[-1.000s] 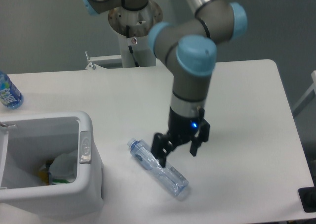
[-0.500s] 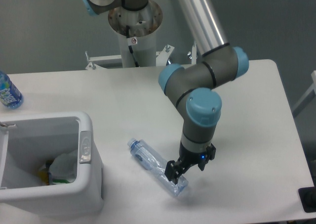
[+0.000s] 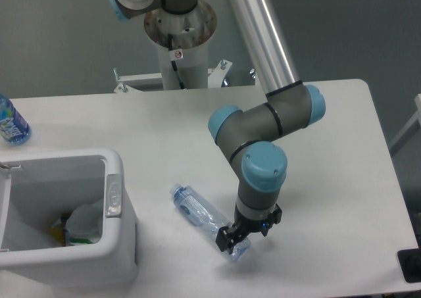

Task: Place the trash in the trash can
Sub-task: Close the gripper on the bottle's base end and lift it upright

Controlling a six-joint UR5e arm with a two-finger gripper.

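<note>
Clear bluish bottle [image 3: 205, 220] lies slanted on the table [image 3: 329, 147]; gripper [image 3: 235, 241] low over its near end, grip unclear

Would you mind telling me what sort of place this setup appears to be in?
Probably a robotics lab: the arm's pedestal base stands behind a plain white table, with a grey wall beyond, and only two bottles and a trash can as staged props.

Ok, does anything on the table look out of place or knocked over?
The clear bottle lies flat on its side, diagonally, beside the trash can rather than in it. The tool is down at its lower end. Nothing looks spilled.
</note>
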